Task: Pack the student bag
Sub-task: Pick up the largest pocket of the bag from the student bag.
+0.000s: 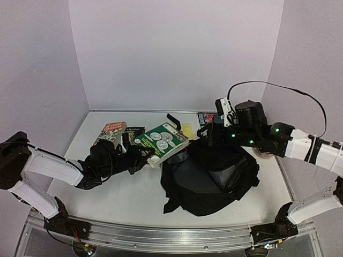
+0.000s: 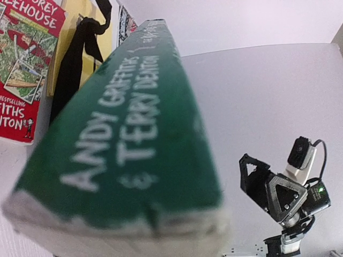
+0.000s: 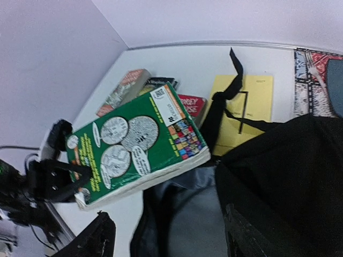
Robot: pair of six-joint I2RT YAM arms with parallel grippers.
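White table (image 1: 134,201): one student bag (image 1: 211,179), one green book (image 1: 163,140) in left fingers (image 3: 64,167).

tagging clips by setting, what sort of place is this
Most likely a robot lab test cell: a white table boxed in by plain pale walls, robot arms mounted on a metal rail at its near edge, and staged props, a black backpack and green book.

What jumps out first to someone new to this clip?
A thick green book, gripped at one corner by the left gripper over the table. Just right of it sprawls the big black student bag, mouth open, with the right gripper open at its far rim.
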